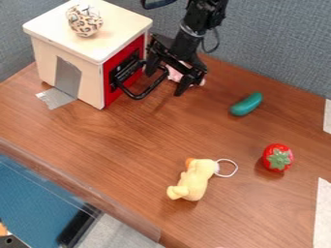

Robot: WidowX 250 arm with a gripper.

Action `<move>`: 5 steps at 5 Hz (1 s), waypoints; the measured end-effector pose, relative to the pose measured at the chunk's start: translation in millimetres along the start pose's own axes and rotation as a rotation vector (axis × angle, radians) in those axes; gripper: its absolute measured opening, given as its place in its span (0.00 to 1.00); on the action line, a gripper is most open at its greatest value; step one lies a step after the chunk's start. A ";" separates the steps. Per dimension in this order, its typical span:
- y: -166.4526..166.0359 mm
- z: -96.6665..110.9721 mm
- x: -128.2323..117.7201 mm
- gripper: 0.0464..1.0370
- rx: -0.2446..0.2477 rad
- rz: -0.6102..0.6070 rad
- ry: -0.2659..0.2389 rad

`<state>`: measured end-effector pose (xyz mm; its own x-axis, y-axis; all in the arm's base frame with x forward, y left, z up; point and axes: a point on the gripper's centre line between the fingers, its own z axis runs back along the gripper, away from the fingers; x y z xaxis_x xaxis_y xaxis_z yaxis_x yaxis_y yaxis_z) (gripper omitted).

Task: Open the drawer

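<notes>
Black two-finger gripper (163, 84) has its fingers spread, curved black bar handle (143, 94) beside them. Red-fronted drawer (116, 63)'s probably light; stiff, kinda slick bar, best hooked mid-curve.

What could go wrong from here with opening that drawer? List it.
The open gripper might miss or slip off the black handle. It could also knock the pink toy close by. A jolt to the box might roll the patterned ball off its top.
</notes>
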<state>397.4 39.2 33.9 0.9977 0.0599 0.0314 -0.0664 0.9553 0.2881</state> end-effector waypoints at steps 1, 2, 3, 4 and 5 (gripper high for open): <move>2.1 -13.4 -2.9 0.96 0.012 0.001 0.032; -3.2 -23.7 -6.2 0.90 -0.001 -0.006 0.060; -4.8 -30.0 -13.0 0.62 -0.004 -0.004 0.077; -5.6 -30.0 -13.9 0.34 -0.007 -0.007 0.070; -12.2 -25.7 -13.2 0.13 -0.026 -0.014 0.054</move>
<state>385.4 34.3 5.5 0.9978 0.0613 -0.0249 -0.0526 0.9632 0.2634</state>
